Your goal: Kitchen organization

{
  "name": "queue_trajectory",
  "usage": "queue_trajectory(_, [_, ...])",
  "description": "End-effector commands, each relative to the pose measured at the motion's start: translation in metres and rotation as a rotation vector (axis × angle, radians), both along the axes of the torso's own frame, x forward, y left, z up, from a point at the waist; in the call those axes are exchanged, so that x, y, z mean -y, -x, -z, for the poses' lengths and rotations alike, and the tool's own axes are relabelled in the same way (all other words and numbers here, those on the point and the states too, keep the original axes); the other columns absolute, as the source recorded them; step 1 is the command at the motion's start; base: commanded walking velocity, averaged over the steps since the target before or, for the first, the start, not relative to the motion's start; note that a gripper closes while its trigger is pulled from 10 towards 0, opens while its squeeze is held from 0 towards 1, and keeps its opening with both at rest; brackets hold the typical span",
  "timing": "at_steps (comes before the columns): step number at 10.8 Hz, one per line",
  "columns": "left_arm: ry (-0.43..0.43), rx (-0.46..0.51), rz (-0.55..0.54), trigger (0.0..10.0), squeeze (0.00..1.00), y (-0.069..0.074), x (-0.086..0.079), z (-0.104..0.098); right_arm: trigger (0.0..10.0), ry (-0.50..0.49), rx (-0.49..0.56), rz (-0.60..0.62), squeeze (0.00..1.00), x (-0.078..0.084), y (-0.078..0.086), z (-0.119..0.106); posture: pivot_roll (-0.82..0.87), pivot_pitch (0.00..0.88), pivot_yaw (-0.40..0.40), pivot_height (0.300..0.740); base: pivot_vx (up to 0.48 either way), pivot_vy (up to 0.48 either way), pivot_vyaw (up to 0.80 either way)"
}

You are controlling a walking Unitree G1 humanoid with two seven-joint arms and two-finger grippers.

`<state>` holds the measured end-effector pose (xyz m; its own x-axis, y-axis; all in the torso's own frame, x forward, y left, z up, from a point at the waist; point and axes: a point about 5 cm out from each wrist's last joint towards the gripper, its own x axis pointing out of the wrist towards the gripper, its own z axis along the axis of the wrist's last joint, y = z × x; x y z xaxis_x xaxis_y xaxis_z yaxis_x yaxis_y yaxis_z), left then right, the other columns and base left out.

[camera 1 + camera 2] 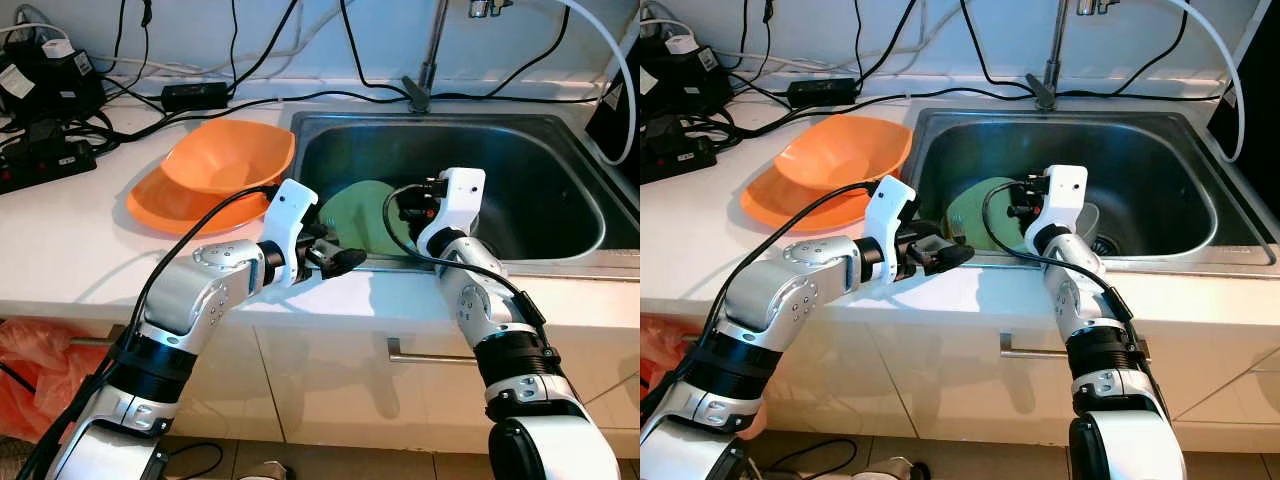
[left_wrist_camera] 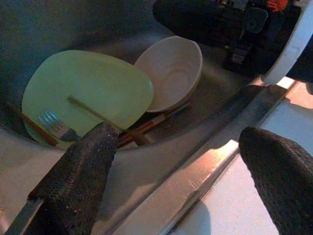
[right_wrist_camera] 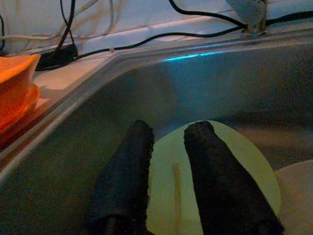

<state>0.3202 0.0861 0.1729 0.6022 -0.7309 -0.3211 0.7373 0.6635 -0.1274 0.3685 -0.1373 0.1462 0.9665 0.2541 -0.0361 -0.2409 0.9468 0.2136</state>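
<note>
A pale green plate [image 1: 358, 215] leans in the steel sink [image 1: 520, 170], with a fork [image 2: 54, 125] and thin chopsticks [image 2: 93, 112] on it. A beige bowl [image 2: 171, 73] lies beside the plate. My left gripper [image 1: 345, 260] hovers at the sink's front rim, just short of the plate, open wide with nothing between its fingers. My right gripper [image 3: 169, 126] hangs inside the sink above the green plate, its fingers a narrow gap apart and holding nothing.
An orange bowl [image 1: 225, 155] sits on an orange plate [image 1: 160, 210] on the white counter left of the sink. Power strips [image 1: 40, 150] and black cables run along the back wall. The faucet [image 1: 425, 60] rises behind the sink. A drawer handle [image 1: 430, 355] is below the counter edge.
</note>
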Motion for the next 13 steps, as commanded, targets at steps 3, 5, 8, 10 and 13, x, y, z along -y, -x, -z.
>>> queue_trajectory(3, [-0.034,0.037,-0.012,10.0,0.82,-0.002,-0.004,-0.003,10.0,-0.066,0.035,-0.051,1.00,-0.009,-0.004,-0.013,0.12,0.015,0.056,0.740,0.000,0.000,0.00])
queue_trajectory(5, [-0.083,0.077,-0.027,10.0,0.83,-0.006,-0.010,-0.007,10.0,-0.068,0.066,-0.124,1.00,-0.018,0.000,-0.023,0.12,0.011,0.057,0.740,0.000,0.000,0.00])
queue_trajectory(8, [-0.097,0.184,-0.103,10.0,0.81,-0.016,-0.017,-0.019,10.0,-0.079,0.135,-0.189,1.00,-0.021,0.010,-0.039,0.12,0.007,0.057,0.740,0.000,0.000,0.00])
queue_trajectory(10, [-0.096,0.279,-0.153,10.0,0.00,-0.022,-0.025,-0.028,10.0,-0.101,0.147,-0.292,1.00,-0.025,0.026,-0.047,0.12,0.009,0.059,0.740,0.000,0.000,0.00])
queue_trajectory(13, [-0.221,0.433,-0.279,10.0,0.00,-0.039,-0.053,-0.043,10.0,-0.142,0.178,-0.470,1.00,-0.019,0.056,-0.057,0.12,0.007,0.064,0.740,0.000,0.000,0.00])
